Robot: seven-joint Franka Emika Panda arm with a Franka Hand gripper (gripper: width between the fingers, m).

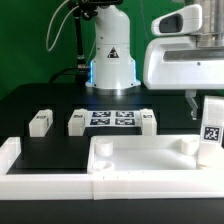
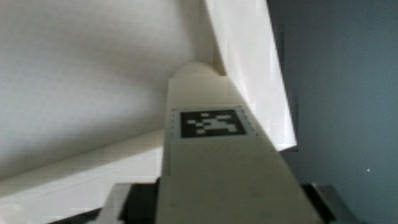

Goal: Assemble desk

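The desk panel (image 1: 140, 158), a wide white rimmed piece with round corner sockets, lies at the front of the black table. A white leg block (image 1: 212, 130) with a square tag stands upright at the panel's corner on the exterior view's right. My gripper (image 1: 208, 102) comes down over its top. In the wrist view the same leg block (image 2: 222, 140) runs out from between my fingers (image 2: 128, 205), whose pads lie against its two sides, so my gripper (image 2: 226, 203) is shut on it. Beyond it shows the panel (image 2: 89, 100). Three more leg blocks (image 1: 40, 122) (image 1: 77, 122) (image 1: 147, 121) lie behind the panel.
The marker board (image 1: 112, 118) lies flat between two of the loose leg blocks, in front of the robot's base (image 1: 110, 60). A long white bar (image 1: 30, 180) edges the table at the front on the exterior view's left. Black table (image 2: 338, 110) lies beside the panel's rim.
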